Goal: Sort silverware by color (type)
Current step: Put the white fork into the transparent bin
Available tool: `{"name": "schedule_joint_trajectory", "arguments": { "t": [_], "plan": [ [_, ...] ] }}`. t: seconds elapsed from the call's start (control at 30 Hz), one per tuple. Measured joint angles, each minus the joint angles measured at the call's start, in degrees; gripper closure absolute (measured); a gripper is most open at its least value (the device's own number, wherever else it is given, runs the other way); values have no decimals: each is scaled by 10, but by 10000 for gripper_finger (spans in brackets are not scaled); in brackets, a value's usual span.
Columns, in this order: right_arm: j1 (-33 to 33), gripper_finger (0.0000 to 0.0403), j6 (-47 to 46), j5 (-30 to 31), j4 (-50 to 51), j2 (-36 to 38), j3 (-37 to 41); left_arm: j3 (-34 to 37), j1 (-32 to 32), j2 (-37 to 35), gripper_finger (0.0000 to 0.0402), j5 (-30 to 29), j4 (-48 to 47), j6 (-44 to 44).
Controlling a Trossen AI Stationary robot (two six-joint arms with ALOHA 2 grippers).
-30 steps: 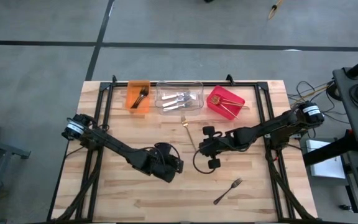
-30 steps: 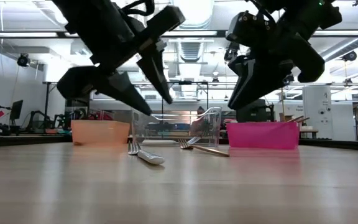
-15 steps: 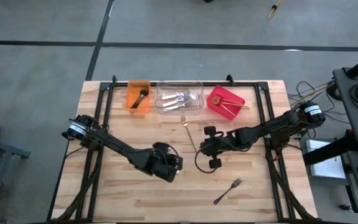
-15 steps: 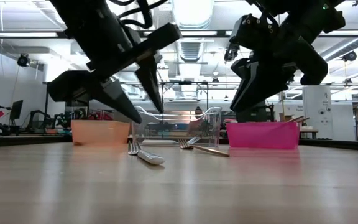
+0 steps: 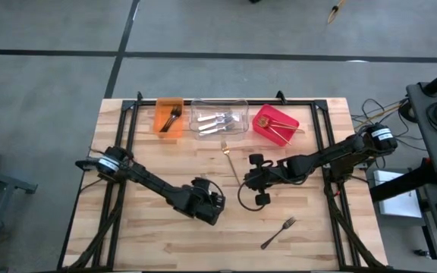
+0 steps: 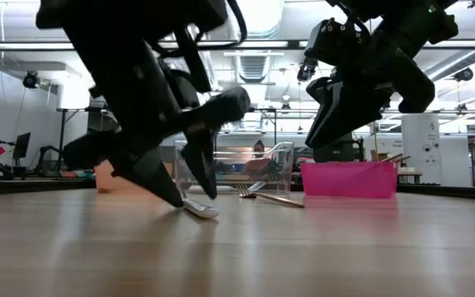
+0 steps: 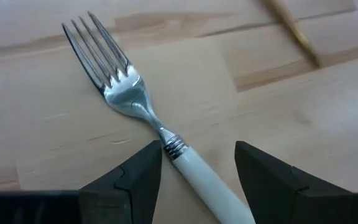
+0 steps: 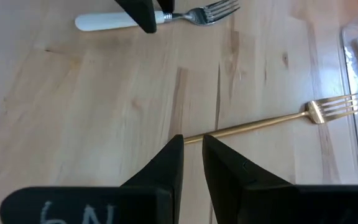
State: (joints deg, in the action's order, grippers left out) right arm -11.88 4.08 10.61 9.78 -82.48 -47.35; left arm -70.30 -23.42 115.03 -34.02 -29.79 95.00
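Where pale wood planks (image 5: 165, 243) end, grey floor (image 5: 44, 83) surrounds the table.

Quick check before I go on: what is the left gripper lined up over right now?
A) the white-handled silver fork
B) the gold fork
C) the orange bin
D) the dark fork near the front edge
A: the left gripper stands open astride the white-handled silver fork, which lies flat on the table.

We count three bins along the table's far edge: one orange bin (image 5: 168, 116), one clear bin (image 5: 219, 116), one red bin (image 5: 275, 123). Three forks lie loose: one white-handled fork (image 7: 156, 128), one gold fork (image 8: 272, 121), one dark fork (image 5: 278, 232).
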Motion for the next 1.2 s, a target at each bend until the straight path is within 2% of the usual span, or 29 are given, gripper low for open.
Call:
{"name": "schedule_joint_trajectory", "arguments": {
  "t": [0.3,0.57,0.73,1.07,1.2],
  "plan": [
    [0,351,0,0,-3,0,0,-7,0,20,216,5,-19,-2],
    [0,351,0,0,-3,0,0,-13,1,13,226,56,-54,-58],
    [0,351,0,0,-3,0,0,-14,1,13,261,63,-62,-63],
    [0,351,1,0,-3,0,0,-14,1,13,378,69,-97,-68],
    [0,351,6,0,-3,0,0,-13,0,9,382,78,-118,-87]
  ]
}}
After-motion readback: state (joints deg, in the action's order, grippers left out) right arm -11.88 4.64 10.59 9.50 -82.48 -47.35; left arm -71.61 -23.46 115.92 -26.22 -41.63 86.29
